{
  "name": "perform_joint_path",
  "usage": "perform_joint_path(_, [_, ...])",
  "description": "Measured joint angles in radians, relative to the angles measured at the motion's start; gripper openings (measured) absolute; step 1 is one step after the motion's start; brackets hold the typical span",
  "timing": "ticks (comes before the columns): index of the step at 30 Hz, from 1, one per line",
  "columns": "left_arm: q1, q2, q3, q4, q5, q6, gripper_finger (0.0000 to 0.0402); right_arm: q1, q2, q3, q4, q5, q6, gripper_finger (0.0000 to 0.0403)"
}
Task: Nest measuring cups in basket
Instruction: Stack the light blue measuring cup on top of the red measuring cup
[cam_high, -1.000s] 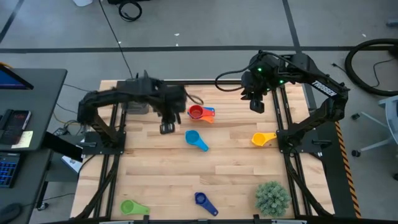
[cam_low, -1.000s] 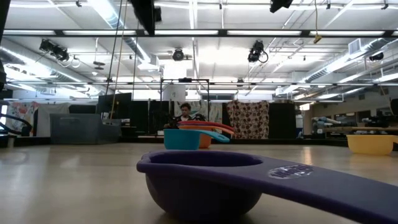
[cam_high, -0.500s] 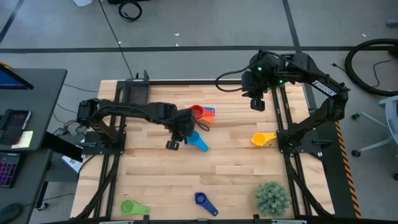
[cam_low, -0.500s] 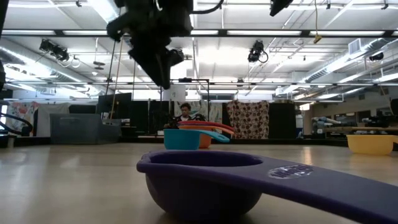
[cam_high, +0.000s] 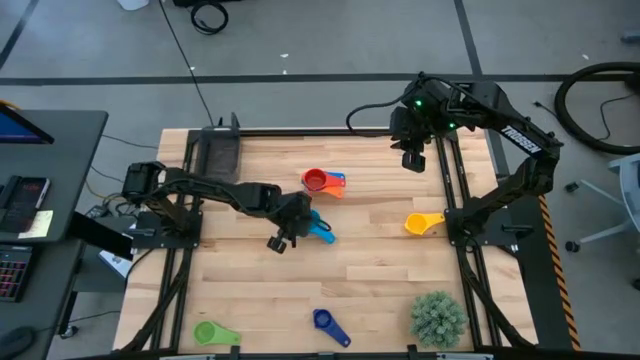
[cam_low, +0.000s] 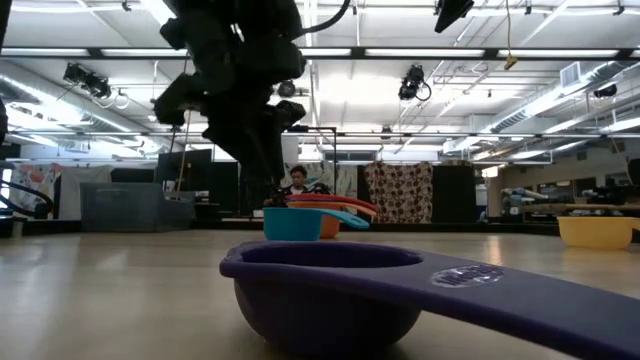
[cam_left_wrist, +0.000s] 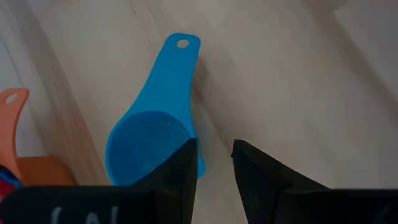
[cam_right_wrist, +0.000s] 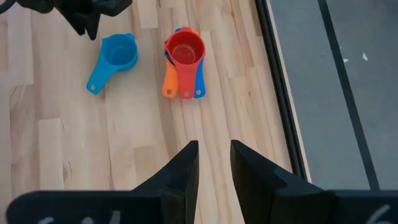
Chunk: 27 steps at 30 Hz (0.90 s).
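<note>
Two arms work over a wide table (cam_high: 380, 280) with bare wood through its middle. Its basket (cam_high: 219, 153) sits at the far left corner, against the edge. The left gripper (cam_high: 279, 242) hangs low beside a light blue cup (cam_high: 318, 227) mid-table, fingers a narrow gap apart, holding nothing. The right gripper (cam_high: 412, 160) hovers high near the far right edge, slightly parted, empty. Stacked cups (cam_high: 322, 181) lie just beyond; yellow (cam_high: 422, 223), green (cam_high: 214, 333) and dark blue (cam_high: 328, 323) cups lie well apart.

Light blue cup (cam_left_wrist: 152, 140), red-topped stack (cam_right_wrist: 184, 53), yellow cup (cam_high: 422, 223), pale wood table (cam_high: 380, 270).
</note>
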Motion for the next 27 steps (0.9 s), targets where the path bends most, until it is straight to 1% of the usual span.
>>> perform_joint_path(2, [0.0, 0.0, -0.016, 0.027, -0.02, 0.0, 0.0107, 0.0, 0.0, 0.0, 0.0, 0.0, 0.0, 0.0097])
perform_joint_path(5, [0.0, 0.008, -0.018, 0.037, -0.023, -0.003, 0.0107, 0.0, 0.0, 0.0, 0.0, 0.0, 0.001, 0.0097])
perform_joint_path(13, [0.0, 0.089, -0.019, 0.046, -0.004, -0.005, 0.0107, 0.0, 0.0, 0.0, 0.0, 0.0, 0.001, 0.0097])
perform_joint_path(17, [0.002, 0.128, -0.019, 0.077, -0.004, -0.002, 0.0107, 0.0, 0.0, 0.0, 0.0, 0.0, 0.001, 0.0096])
perform_joint_path(21, [0.002, 0.14, -0.017, 0.097, -0.005, 0.002, 0.0107, 0.0, -0.001, 0.0, 0.0, 0.0, 0.001, 0.0096])
perform_joint_path(24, [0.002, 0.139, 0.0, 0.075, -0.008, -0.01, 0.0107, 0.0, -0.001, 0.0, -0.001, 0.0, 0.001, 0.0096])
perform_joint_path(27, [0.0, 0.131, 0.055, 0.034, -0.031, -0.026, 0.0106, 0.0, -0.001, 0.001, -0.001, 0.0, 0.0, 0.0096])
